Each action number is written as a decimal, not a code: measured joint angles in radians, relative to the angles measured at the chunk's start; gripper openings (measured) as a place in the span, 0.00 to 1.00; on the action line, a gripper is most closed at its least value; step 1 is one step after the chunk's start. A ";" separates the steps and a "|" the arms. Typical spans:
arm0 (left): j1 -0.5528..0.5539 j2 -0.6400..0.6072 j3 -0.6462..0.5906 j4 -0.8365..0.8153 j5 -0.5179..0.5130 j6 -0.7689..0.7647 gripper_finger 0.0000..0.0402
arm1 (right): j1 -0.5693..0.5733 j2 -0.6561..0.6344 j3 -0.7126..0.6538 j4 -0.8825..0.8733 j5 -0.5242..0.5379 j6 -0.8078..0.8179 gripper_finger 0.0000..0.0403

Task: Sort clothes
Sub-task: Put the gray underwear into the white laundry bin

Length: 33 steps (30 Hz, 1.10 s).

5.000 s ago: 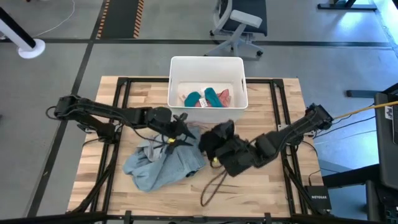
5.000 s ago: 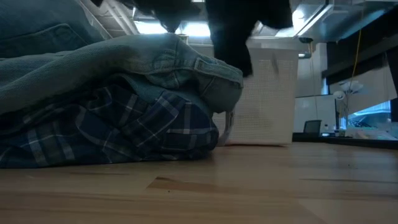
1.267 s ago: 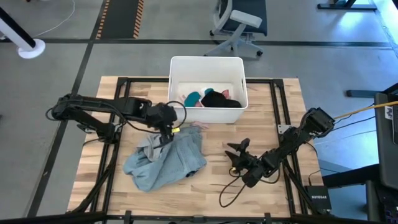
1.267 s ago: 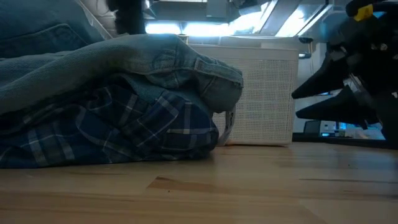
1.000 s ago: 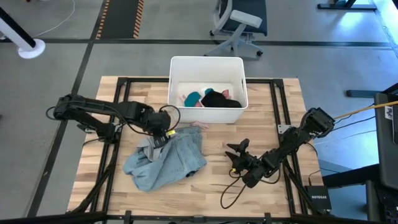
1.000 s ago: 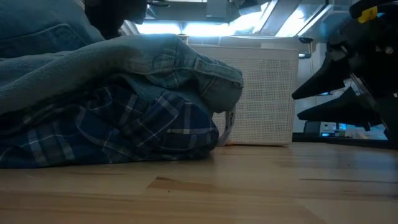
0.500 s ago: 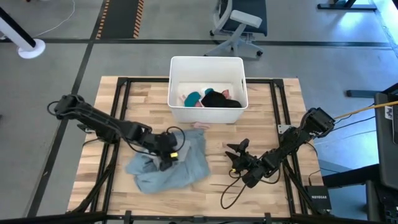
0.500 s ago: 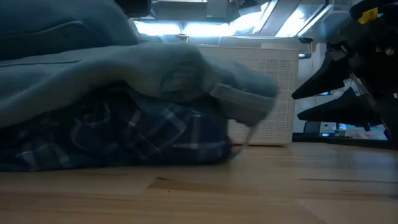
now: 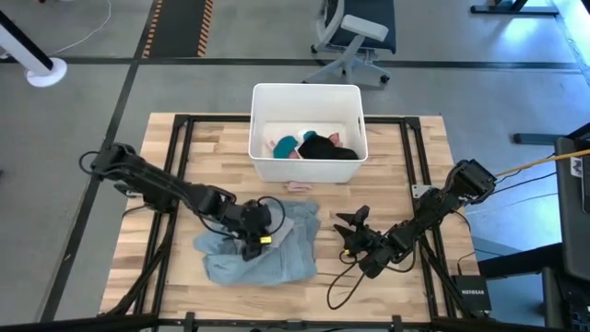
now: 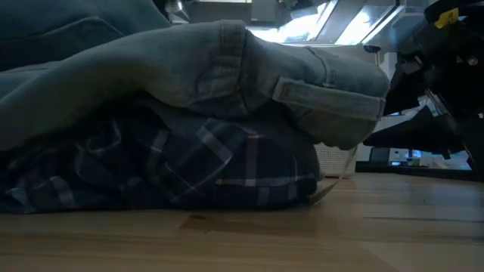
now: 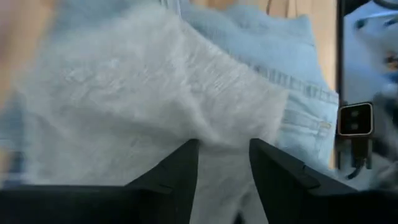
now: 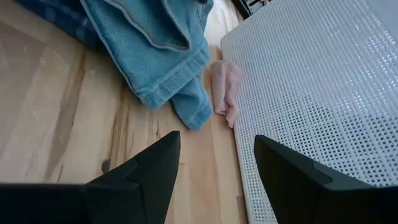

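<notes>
Here the left gripper, jaws pinching the grey-blue jeans, should lift slowly; the right gripper waits open, empty.

Overhead light: the high view is evenly and brightly lit; only short, soft shadows are cast on the wooden table.
Low view: the scene is dim and backlit by bright ceiling lights; the grey-blue jeans and the plaid shirt are rendered dark, with soft focus on the near fabric.
Left wrist view: strong motion blur is seen across the pale fabric, and its weave is smeared and washed out.
Right wrist view: daylight-bright and sharp; the perforations of the white bin are clearly resolved, and the 2 dark fingers are shown as silhouettes.
</notes>
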 joint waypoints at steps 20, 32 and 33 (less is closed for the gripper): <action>0.080 0.006 0.084 -0.275 -0.215 -0.016 0.41 | 0.001 0.000 0.000 0.002 -0.133 0.059 0.56; 0.108 0.025 -0.041 0.009 0.103 -0.032 0.54 | 0.001 0.000 0.000 0.001 -0.141 0.059 0.56; 0.107 0.036 -0.051 0.020 0.109 -0.029 0.53 | 0.001 0.000 0.000 0.001 -0.142 0.059 0.56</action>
